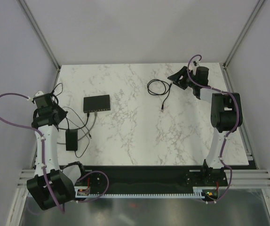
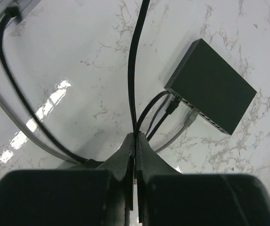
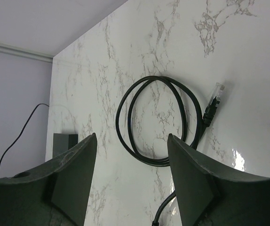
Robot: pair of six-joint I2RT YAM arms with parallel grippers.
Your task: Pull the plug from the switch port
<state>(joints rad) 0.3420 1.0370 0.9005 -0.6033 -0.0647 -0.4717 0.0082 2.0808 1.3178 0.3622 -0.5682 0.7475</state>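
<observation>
The switch point(image 1: 96, 103) is a flat black box left of the table's middle, and it also shows in the left wrist view point(image 2: 210, 89). A black plug point(image 2: 173, 106) and a grey plug point(image 2: 190, 118) sit in ports on its near edge. My left gripper point(image 2: 135, 137) is shut on a black cable point(image 2: 132, 70) a short way from the switch, at the table's left side point(image 1: 54, 114). My right gripper point(image 1: 178, 78) is open and empty at the far right, above a loose coiled black cable point(image 3: 154, 122).
A small black power-adapter brick point(image 1: 71, 140) lies near the left front, with thin wires around it. The coiled cable's free plug point(image 3: 211, 106) lies on the marble. A second loose end point(image 1: 162, 108) lies mid-table. Frame posts stand at the far corners.
</observation>
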